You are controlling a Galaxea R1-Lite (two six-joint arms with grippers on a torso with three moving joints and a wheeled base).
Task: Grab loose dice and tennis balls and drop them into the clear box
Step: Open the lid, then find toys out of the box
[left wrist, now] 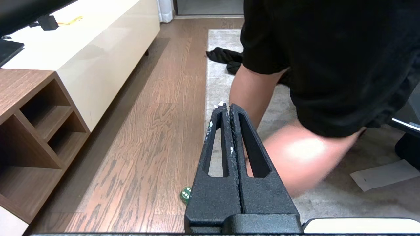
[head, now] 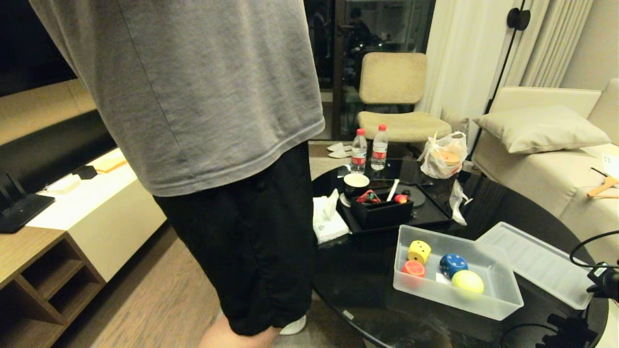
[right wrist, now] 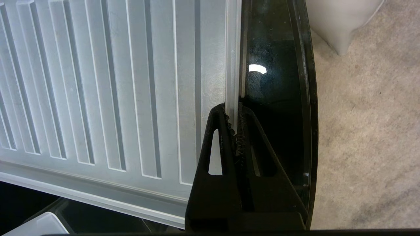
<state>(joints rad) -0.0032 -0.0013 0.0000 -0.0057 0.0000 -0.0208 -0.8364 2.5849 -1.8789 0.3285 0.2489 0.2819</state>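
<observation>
The clear box [head: 503, 302] stands on the round black table [head: 358, 285]. It holds a yellow die [head: 419, 251], a red die [head: 413, 268], a blue die [head: 452, 264] and a tennis ball [head: 467, 281]. Its ribbed lid [head: 537, 263] lies just to its right. My right gripper [right wrist: 232, 109] is shut on the rim of that lid [right wrist: 115, 82] at the table's edge. My left gripper [left wrist: 228, 106] hangs shut and empty above the floor. A small green die [left wrist: 185, 195] lies on the wood floor beside it.
A person in a grey shirt and black shorts [head: 242, 232] stands close to the table's left side, with a leg [left wrist: 295, 154] near my left gripper. A black box [head: 382, 212], two bottles [head: 368, 151] and a bag [head: 442, 157] sit further back. A sofa [head: 541, 159] is on the right.
</observation>
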